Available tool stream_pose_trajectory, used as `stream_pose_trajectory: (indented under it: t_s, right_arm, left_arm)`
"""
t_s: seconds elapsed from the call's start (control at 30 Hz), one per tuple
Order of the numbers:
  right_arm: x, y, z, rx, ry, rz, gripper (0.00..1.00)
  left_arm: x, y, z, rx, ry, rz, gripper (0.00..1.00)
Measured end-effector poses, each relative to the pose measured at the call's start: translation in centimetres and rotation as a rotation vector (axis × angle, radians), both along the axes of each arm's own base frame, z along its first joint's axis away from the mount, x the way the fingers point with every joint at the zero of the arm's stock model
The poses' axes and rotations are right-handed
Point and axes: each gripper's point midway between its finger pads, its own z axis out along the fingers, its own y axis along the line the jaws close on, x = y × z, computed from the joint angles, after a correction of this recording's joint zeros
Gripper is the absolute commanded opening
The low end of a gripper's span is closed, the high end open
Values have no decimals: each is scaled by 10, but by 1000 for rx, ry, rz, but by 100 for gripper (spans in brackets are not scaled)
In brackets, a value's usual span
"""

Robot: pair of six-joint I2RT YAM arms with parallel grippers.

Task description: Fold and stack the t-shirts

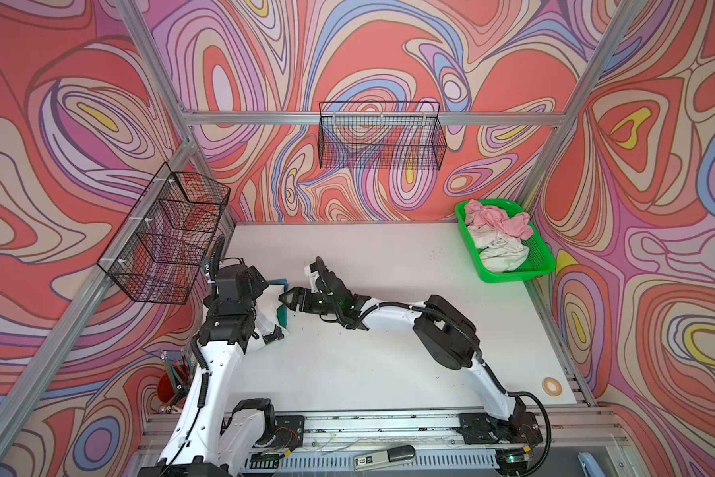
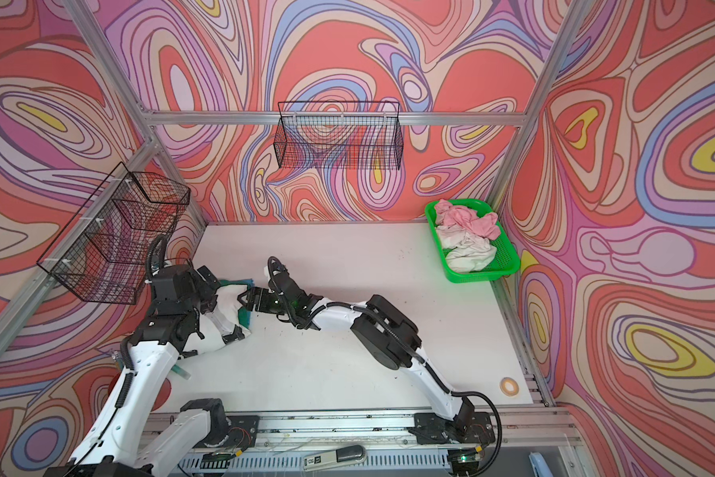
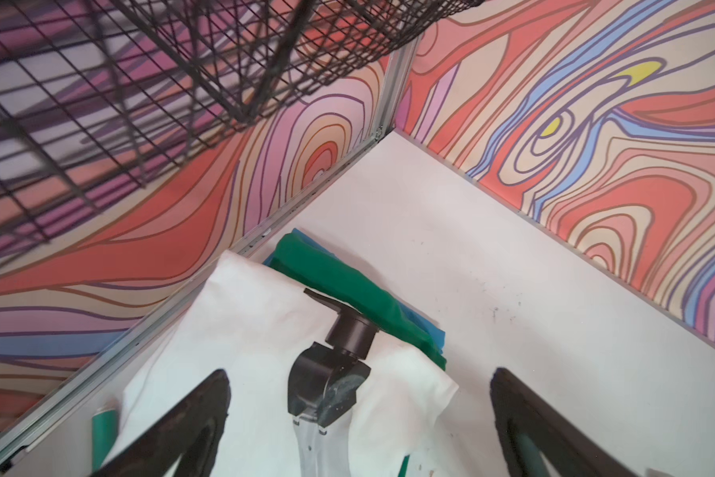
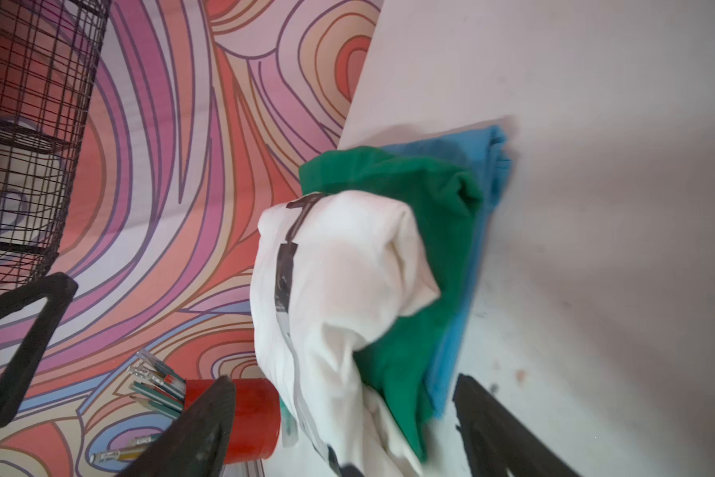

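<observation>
- Three folded shirts sit in a pile at the middle left of both top views. The white t-shirt [image 3: 240, 330] is on top, the green t-shirt [image 3: 339, 281] is under it, and the blue t-shirt [image 4: 475, 153] is at the bottom.
- Two more wait, all crumpled, in the green basket [image 1: 512, 277] at the upper right: a pink t-shirt [image 1: 498, 221] and an off-white t-shirt [image 1: 500, 252].
- The left gripper [image 3: 359, 373] hangs over the white t-shirt with its fingers spread wide, holding nothing.
- The right gripper [image 4: 345, 380] is spread wide too, just beside the pile, and pinches nothing.
- Every shirt is soft, light and floppy. I think one would sag and come unfolded if lifted by one corner. It seems better to pinch an edge through all its layers, with a gripper at each end.
- In the left wrist picture, the white t-shirt's long side runs from the bottom of the frame up toward the middle. Its dark print [image 3: 326, 371] runs the same way.
- In the right wrist picture it looks puffy, not flat.
</observation>
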Motion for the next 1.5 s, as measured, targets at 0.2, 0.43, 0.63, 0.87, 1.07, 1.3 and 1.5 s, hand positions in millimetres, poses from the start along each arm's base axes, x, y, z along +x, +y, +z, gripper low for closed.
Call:
stream_pose_trajectory:
  t_s: [0.2,0.43,0.63,0.87,1.07,1.3,1.5]
  right_arm:
    - [4,-114,60,-129,-155,-220,98]
    - [20,-323,178,-217,-426,-689,98]
    - [2,-503,150,-554,-532,-1128,98]
    - [15,-581,39,-890,-422,-1209,98]
    - [27,-582,-37,-1025,-393,-1126,98]
    - [51,-580,-39,-964,-487,-1089,98]
    - [59,-581,-34,-891,-542,-1076,98]
  left_arm:
    - [4,-43,-41,-15,-19,-210,100]
    - [10,-58,-62,32,41,-279,100]
    - [25,-46,-86,89,103,-224,100]
    - [35,-29,-150,228,240,-185,100]
    - [52,-18,-150,307,211,-181,100]
    - [52,-21,-153,295,91,-229,100]
    - [76,-34,-148,310,78,-295,100]
